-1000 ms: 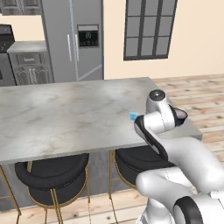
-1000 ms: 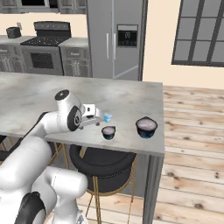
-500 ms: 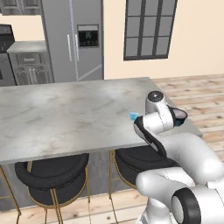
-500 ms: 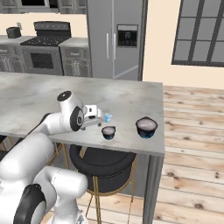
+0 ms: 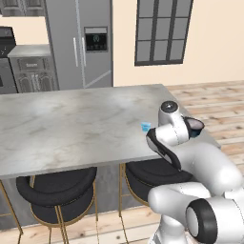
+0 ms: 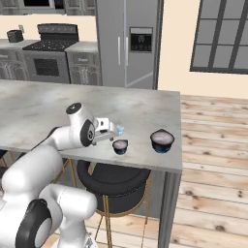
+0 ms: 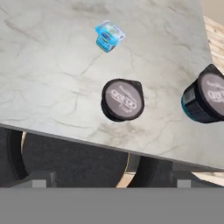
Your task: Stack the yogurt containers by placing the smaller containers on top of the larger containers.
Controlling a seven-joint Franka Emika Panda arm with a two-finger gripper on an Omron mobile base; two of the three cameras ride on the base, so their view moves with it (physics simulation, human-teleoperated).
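Observation:
The small light-blue yogurt cup [image 7: 109, 36] [image 6: 120, 129] [image 5: 145, 126] stands on the marble counter [image 6: 58, 104]. Nearer the counter's front edge sits a squat dark cup with a pale lid [image 7: 123, 99] [image 6: 120, 146]. My gripper [image 6: 112, 131] [image 7: 109, 180] hovers open above the counter edge just left of these two cups, with nothing between its fingers. A wider dark yogurt cup with a bluish wall [image 7: 205, 99] [image 6: 162, 140] [image 5: 194, 125] stands to the right, apart from the others.
Black round bar stools [image 6: 114, 174] [image 5: 55, 188] stand under the counter's front edge. A grey fridge [image 6: 127, 43] and a stove [image 6: 48, 60] line the far wall. The counter ends just right of the widest cup, with wood floor [image 6: 213, 160] beyond.
The arm has edged slightly right toward the cups with the gripper staying open. The cups have not moved.

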